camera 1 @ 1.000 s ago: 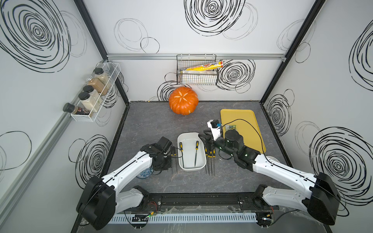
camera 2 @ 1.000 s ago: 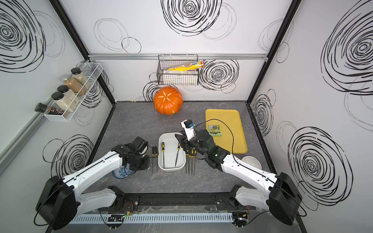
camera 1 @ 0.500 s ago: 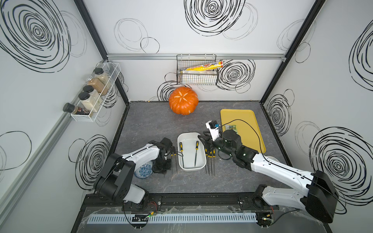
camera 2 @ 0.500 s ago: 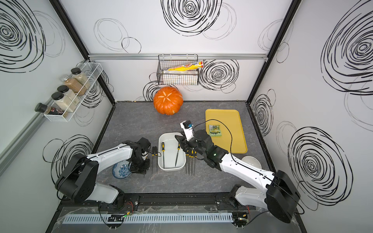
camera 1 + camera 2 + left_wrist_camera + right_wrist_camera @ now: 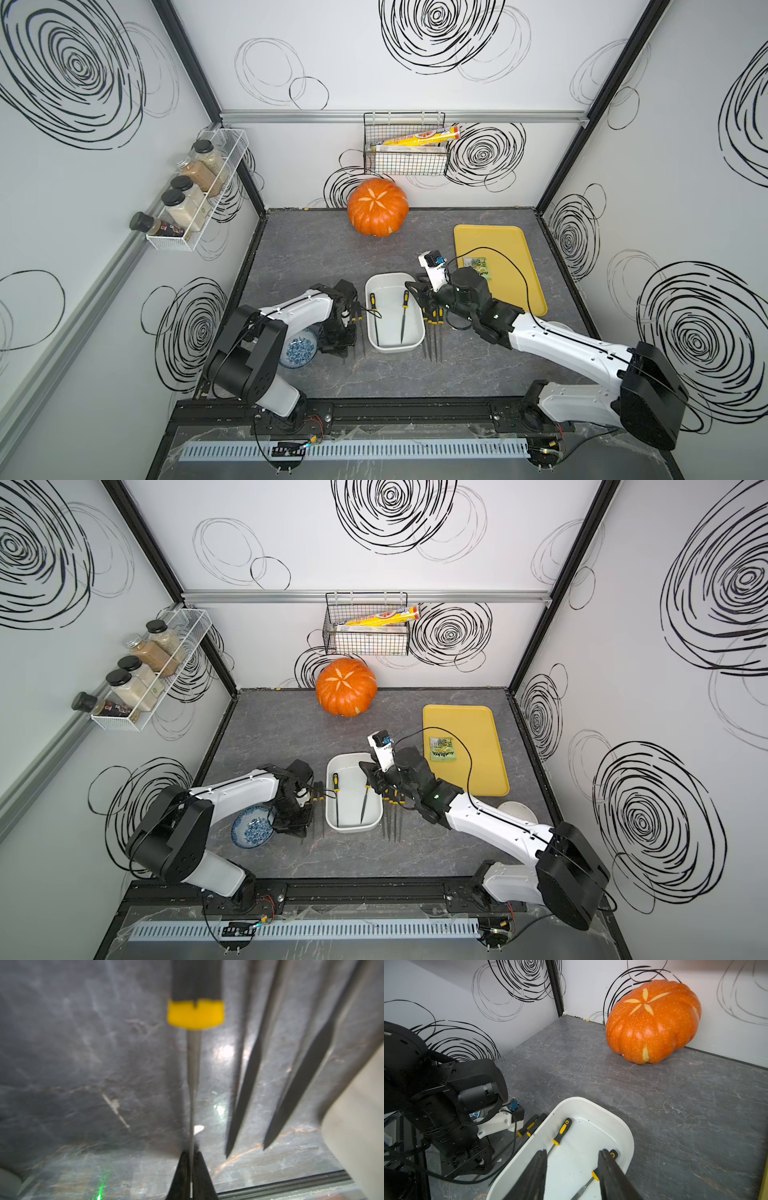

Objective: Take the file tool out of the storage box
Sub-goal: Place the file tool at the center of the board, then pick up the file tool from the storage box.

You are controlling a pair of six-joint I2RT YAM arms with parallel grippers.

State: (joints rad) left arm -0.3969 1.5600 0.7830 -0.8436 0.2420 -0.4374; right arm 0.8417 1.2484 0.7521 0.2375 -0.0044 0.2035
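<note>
The left gripper (image 5: 191,1156) has its black fingers pinched shut on the thin steel shank of a black-and-yellow-handled file (image 5: 195,1012), low over the grey marbled table (image 5: 83,1064) and just beside 2 more dark files (image 5: 249,1088) lying there. The right gripper (image 5: 573,1159) hangs with fingers apart over the white rounded plastic storage box (image 5: 623,1126), which sits mid-table between both arms and holds 2 yellow-collared files (image 5: 561,1132).

Glossy white plastic box (image 5: 602,1122), smooth inside, dull grey metal files (image 5: 402,319) with black-and-yellow plastic handles (image 5: 562,1131), matt grey marbled desk (image 5: 332,257) with a faint sheen, waxy speckled orange pumpkin (image 5: 654,1022), smooth yellow plastic tray (image 5: 490,241), black wire basket (image 5: 405,164), white wire rack (image 5: 170,244), clear jars (image 5: 183,210)
</note>
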